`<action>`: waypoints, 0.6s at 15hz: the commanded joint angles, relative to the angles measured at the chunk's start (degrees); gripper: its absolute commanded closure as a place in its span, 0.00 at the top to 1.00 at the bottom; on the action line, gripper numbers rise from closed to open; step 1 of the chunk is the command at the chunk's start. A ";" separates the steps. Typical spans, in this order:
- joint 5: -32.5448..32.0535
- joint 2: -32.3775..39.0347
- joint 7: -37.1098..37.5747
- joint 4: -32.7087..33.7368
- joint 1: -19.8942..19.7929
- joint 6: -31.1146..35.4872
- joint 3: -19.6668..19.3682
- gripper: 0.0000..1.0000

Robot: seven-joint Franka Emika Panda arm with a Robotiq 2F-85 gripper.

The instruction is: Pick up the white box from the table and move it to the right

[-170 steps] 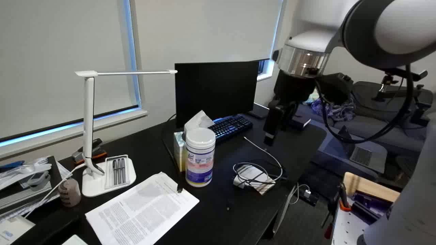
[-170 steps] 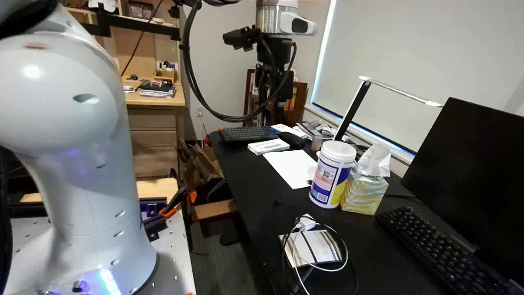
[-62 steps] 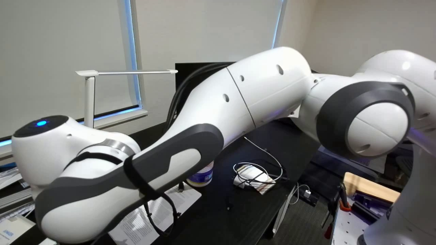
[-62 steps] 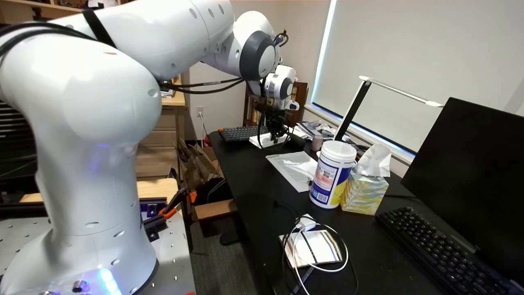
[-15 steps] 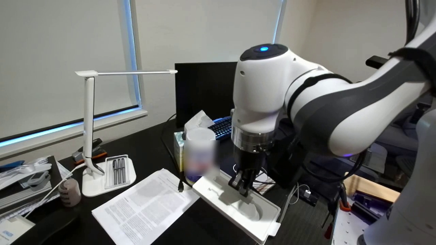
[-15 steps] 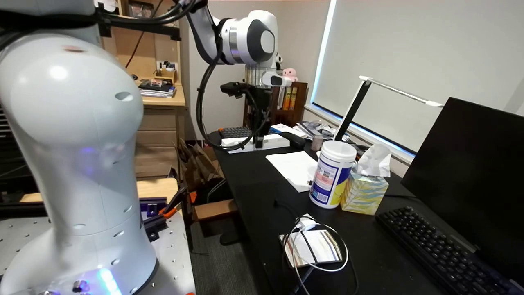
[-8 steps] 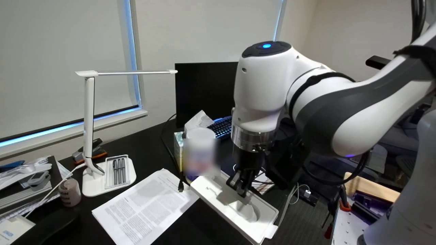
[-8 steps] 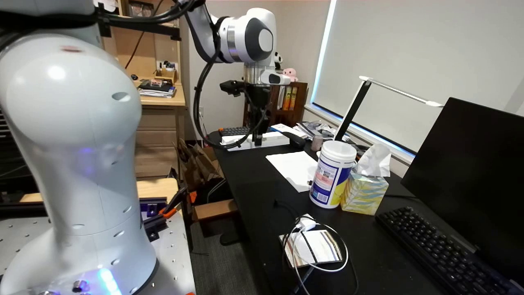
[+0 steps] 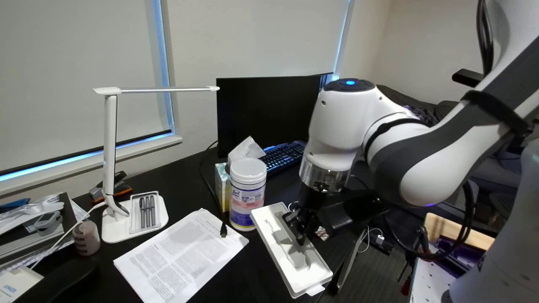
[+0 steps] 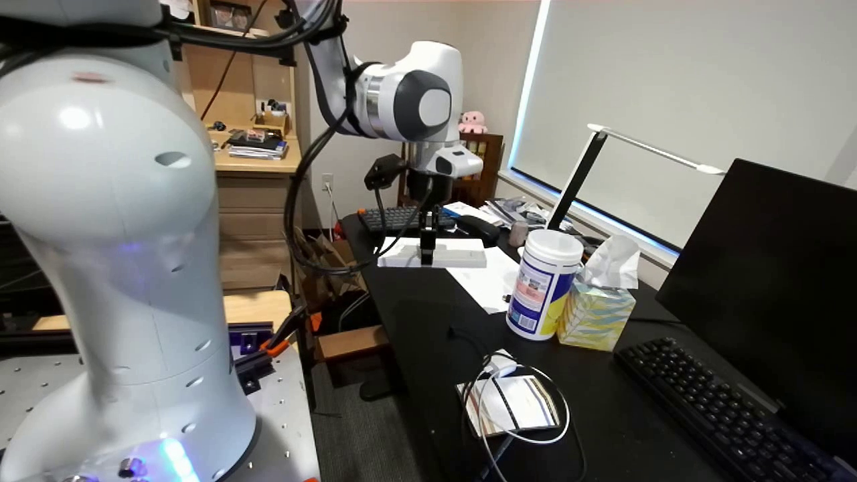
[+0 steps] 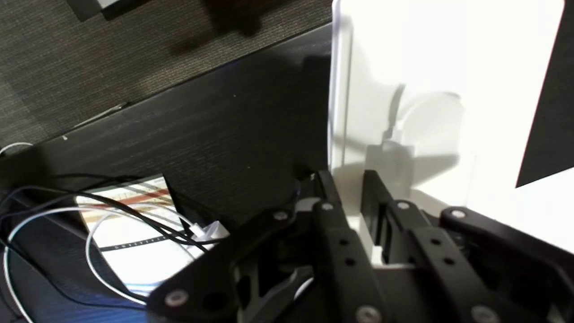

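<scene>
White box (image 9: 287, 251), partly hidden behind the end effector (image 11: 346, 180), has one wall pinched between the barely parted fingers (image 11: 375, 190).

The worktop (image 11: 255, 121) is smooth and dark, with a fine wood-like grain and a low sheen. The white box (image 9: 285, 248) looks smooth and matt. Black, mostly matt parts make up the end effector (image 11: 349, 179), set with shiny metal screw heads (image 11: 177, 298). The arm (image 10: 134, 288) has a glossy white shell. Smooth plastic forms the wipes canister (image 10: 543, 288); the tissue (image 10: 612, 261) is thin, crumpled paper, the drawers (image 10: 250, 227) pale and wood-like, the floor (image 11: 179, 49) rough, woven carpet.
</scene>
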 commanded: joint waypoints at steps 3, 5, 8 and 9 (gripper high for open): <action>1.16 1.76 7.72 -4.15 -6.16 9.85 -1.97 0.08; 2.60 2.61 8.84 -3.74 -7.74 10.98 -3.64 0.08; 9.26 3.36 6.54 -3.18 -8.84 12.72 -7.12 0.08; 10.57 3.35 7.83 -3.02 -9.17 13.99 -7.55 0.08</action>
